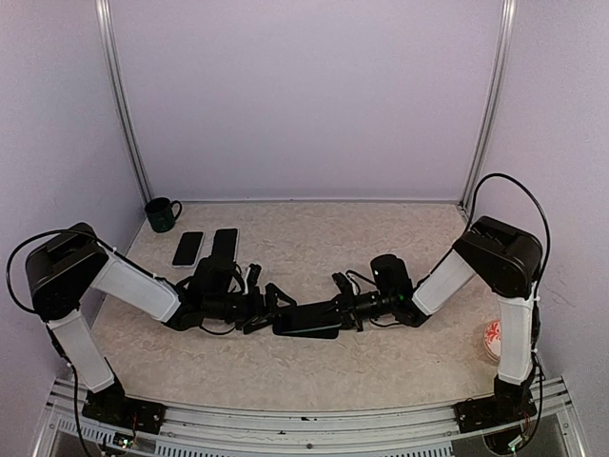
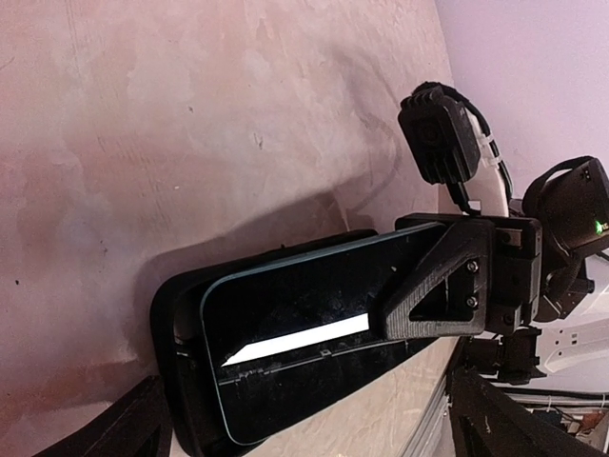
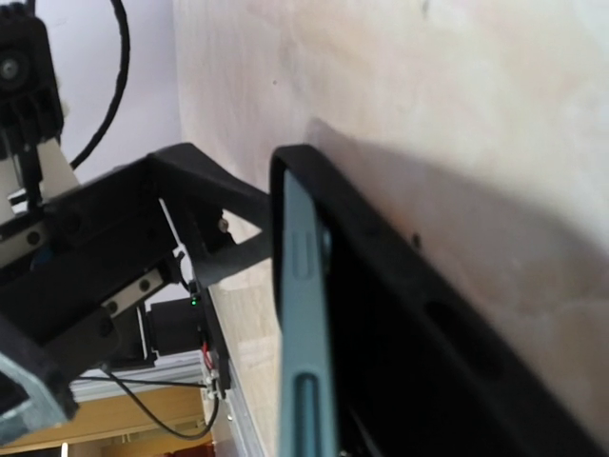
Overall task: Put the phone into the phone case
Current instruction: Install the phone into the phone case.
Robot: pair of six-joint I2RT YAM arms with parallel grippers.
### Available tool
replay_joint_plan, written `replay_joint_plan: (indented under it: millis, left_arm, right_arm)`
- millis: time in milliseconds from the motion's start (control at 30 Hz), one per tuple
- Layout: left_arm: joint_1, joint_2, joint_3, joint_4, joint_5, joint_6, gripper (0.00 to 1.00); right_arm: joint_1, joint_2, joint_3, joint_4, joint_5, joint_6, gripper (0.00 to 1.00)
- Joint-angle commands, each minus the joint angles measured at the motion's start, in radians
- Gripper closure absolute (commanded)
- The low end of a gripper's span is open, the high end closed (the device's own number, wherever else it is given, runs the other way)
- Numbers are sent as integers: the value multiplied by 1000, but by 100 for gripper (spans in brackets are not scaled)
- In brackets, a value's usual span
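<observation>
Presently the job is part done. On the table (image 1: 381, 238), near its middle, the case (image 2: 176, 381) lies flat with the phone (image 2: 304, 324) resting in it at a slant. The phone's 9 o'clock end is tucked under the case rim. Its 3 o'clock end stands raised, with a gap to the case floor visible in the right wrist view.

The right gripper (image 1: 340, 307) is clamped on that raised end, one finger (image 2: 433, 281) lying across the screen; the lower finger is hidden. The left gripper (image 1: 269, 309) sits at 9 o'clock of the case, jaws wide apart, holding nothing, with the case end between its tips.

Remaining, in my judgement: lower the raised end and press the edges until the rim seats all round.

Other items: a mug (image 1: 162, 214) at 10 o'clock, two dark slabs (image 1: 187, 248) (image 1: 225, 244) just beside it, and a small red-and-white round item (image 1: 492, 338) at 4 o'clock. All are well apart from the work; nothing obstructs except the right finger itself, which covers the edge to be seated.
</observation>
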Motion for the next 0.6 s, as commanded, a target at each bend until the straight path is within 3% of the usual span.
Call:
replay_joint_plan:
  millis: [0, 567]
  left_arm:
    - [-35, -35, 12, 34, 24, -1, 1]
    - [-37, 3, 28, 33, 23, 4, 1]
  right_arm:
    - [-9, 65, 8, -19, 44, 52, 100]
    - [5, 123, 63, 0, -7, 62, 100]
